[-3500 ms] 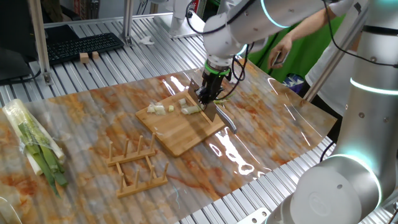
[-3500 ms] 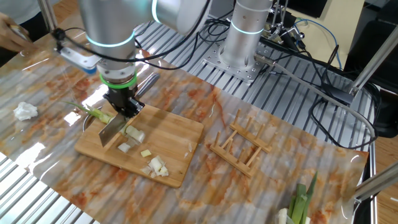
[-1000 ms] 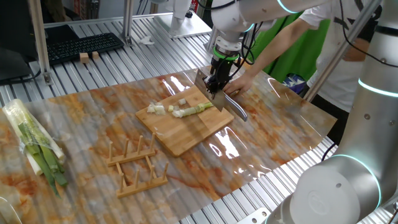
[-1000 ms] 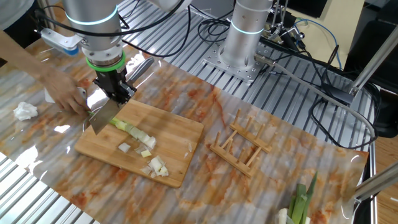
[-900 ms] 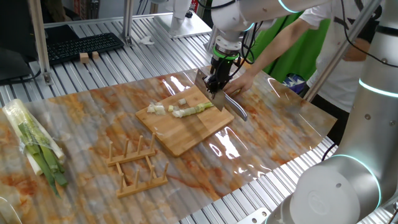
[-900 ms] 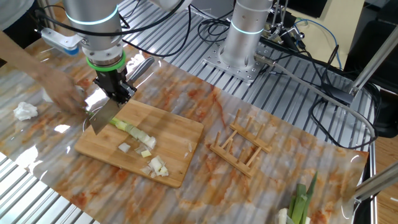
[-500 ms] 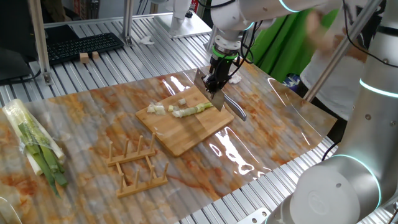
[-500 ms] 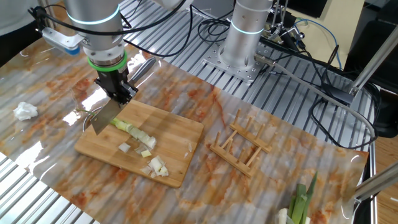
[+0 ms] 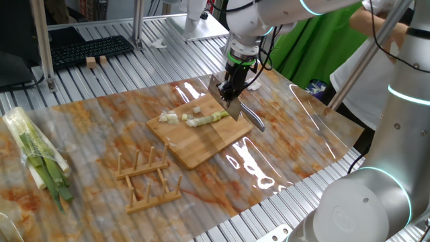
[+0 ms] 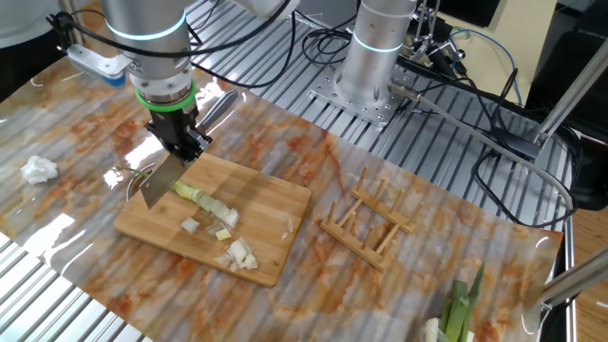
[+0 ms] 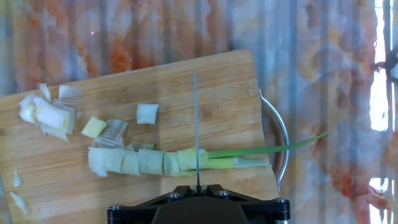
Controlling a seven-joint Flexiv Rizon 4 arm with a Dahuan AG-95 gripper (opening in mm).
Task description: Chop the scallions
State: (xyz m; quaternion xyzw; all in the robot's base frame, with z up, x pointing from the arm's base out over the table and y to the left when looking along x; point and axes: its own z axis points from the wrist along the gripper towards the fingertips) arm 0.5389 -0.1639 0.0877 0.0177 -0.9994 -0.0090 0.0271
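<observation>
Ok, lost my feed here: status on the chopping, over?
Gripper shut on knife, blade above the board. Scallion lies under the edge, several chunks already cut. Nothing in the way.

No text, label, brand, number or sign can be read in any of the three views. The keyboard (image 9: 87,48) at the upper left of one fixed view is too small and dark for its key markings to be made out. The clear wrap around the bundle of stalks (image 9: 37,158) at the left edge of that view shows no legible print.
</observation>
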